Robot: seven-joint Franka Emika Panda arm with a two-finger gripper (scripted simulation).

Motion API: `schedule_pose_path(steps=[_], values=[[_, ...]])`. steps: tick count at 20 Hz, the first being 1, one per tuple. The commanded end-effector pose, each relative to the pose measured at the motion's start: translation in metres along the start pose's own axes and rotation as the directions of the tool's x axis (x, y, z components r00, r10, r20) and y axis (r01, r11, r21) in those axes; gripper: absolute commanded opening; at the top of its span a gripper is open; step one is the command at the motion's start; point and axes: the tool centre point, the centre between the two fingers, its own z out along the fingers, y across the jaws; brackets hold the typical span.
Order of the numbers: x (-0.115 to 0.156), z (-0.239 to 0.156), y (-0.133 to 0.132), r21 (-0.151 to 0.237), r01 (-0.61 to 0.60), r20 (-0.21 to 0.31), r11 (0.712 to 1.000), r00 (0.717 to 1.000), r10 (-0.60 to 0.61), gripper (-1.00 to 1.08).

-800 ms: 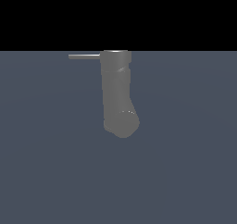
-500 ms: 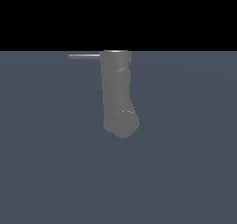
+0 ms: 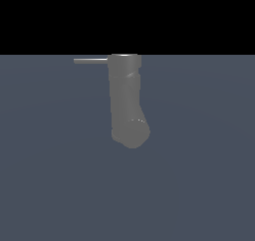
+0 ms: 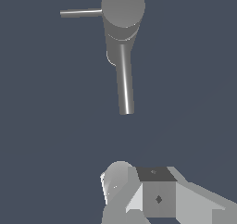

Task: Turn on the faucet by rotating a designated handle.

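Dim, even simulator rendering in both views, with no cast shadows on the flat slate-blue ground (image 3: 199,185). Soft shading only on the faucet (image 3: 125,100): slightly brighter down the side toward the exterior view's left, darker at the rounded end, with a few tiny white speckles just above that end. Pale sheen along the handle (image 3: 90,60) beside the faucet's top rim. Pure black band above the faucet, sharp horizon line at rim height. From the wrist, bright streak down the faucet's thin spout (image 4: 125,82); gripper (image 4: 152,195) lit brightest, in flat facets. Edges slightly jagged and soft; no blur, glare or lens distortion.
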Motion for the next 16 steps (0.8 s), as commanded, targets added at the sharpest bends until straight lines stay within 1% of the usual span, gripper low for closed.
schedule_pose_path(steps=[1,9,16], values=[[0.002,0.000,0.000,0.003,-0.006,0.000,1.000,1.000,0.006,-1.00],[0.018,0.003,-0.005,0.027,-0.067,0.003,0.997,0.998,0.067,-1.00],[0.046,0.010,-0.013,0.062,-0.173,0.016,0.983,0.985,0.172,-1.00]])
